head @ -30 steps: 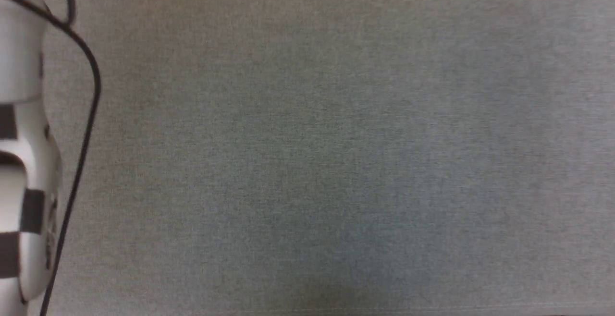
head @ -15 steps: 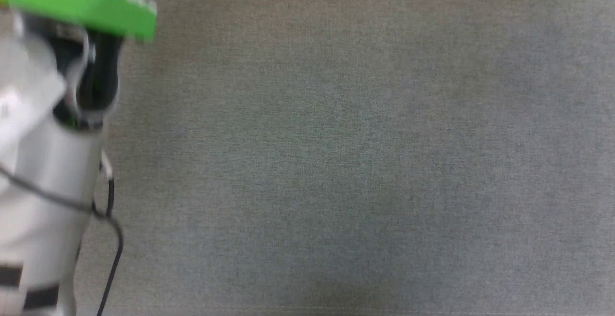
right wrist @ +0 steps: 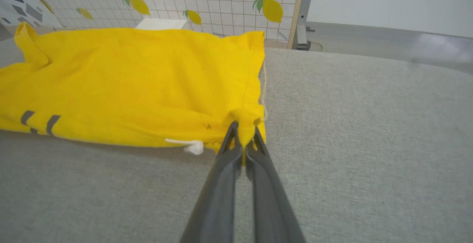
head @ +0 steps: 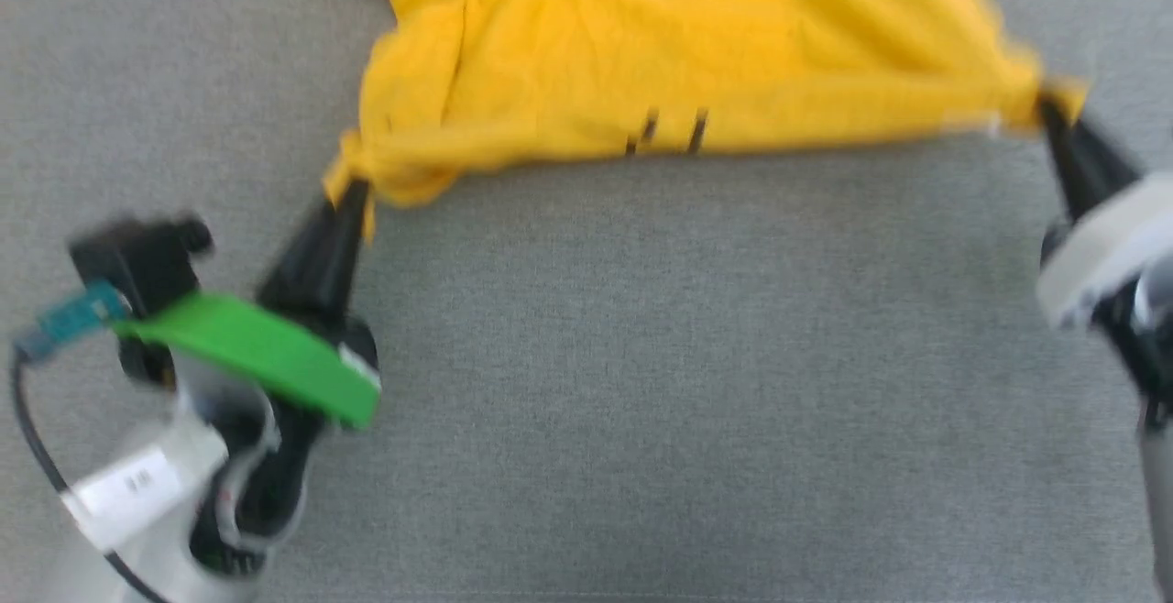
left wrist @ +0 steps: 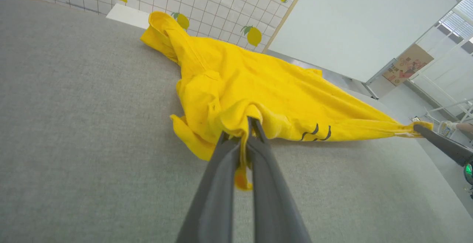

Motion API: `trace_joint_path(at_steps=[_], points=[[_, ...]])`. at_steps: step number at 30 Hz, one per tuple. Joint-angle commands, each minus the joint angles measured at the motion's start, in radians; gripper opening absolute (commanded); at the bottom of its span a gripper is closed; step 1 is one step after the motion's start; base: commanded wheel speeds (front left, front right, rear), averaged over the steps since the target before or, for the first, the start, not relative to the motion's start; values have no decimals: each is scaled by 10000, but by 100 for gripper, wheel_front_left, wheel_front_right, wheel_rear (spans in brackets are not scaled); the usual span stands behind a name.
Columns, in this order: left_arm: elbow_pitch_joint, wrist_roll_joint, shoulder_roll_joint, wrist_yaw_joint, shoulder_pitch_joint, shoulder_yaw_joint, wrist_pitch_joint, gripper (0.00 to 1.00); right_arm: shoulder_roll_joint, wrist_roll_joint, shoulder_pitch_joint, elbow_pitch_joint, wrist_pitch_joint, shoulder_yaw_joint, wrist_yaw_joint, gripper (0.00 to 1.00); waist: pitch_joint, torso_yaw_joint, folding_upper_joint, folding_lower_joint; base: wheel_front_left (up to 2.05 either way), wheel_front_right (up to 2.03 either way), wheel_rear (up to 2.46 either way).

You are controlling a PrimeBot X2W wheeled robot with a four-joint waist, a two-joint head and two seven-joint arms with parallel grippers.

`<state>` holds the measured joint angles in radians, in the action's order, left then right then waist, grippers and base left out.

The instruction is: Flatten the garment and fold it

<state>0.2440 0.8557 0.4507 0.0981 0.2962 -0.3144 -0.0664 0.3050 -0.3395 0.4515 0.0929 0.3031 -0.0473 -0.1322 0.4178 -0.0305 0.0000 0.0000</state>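
The left gripper has two long, dark grey fingers that taper to thin tips. A bright green band crosses its wrist, with a small white tag at one end. Beside it sits a black camera block with a teal plug and a thin black cable. The pale forearm bears a white label. The right gripper has the same dark fingers, with small triangular slots near the tips, and a pale grey collar

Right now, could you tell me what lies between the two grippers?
In the head view, the near edge of the yellow t-shirt stretches from the left gripper to the right gripper, with two black marks midway.
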Motion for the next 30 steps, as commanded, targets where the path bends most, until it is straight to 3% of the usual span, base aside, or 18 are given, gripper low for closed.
trace_joint_path(at_steps=[1, 18, 30], points=[[4, 199, 93, 44, -426, -45, -53, 0, -142, -86, -472, -303, 213, -191, 15, 0, -579, -54, 0, 0, 0, 0, 0], [-426, 1861, 296, 369, -4572, -755, -1182, 0, -1965, -1029, -5763, -2089, 2938, -2231, 15, 0, -2568, 369, 0, 0, 0, 0, 0], [698, 2649, 638, 702, -6500, -744, -1556, 0, -2453, -1559, -8012, -3370, 3798, -2804, 15, 0, -3453, 344, 0, 0, 0, 0, 0]])
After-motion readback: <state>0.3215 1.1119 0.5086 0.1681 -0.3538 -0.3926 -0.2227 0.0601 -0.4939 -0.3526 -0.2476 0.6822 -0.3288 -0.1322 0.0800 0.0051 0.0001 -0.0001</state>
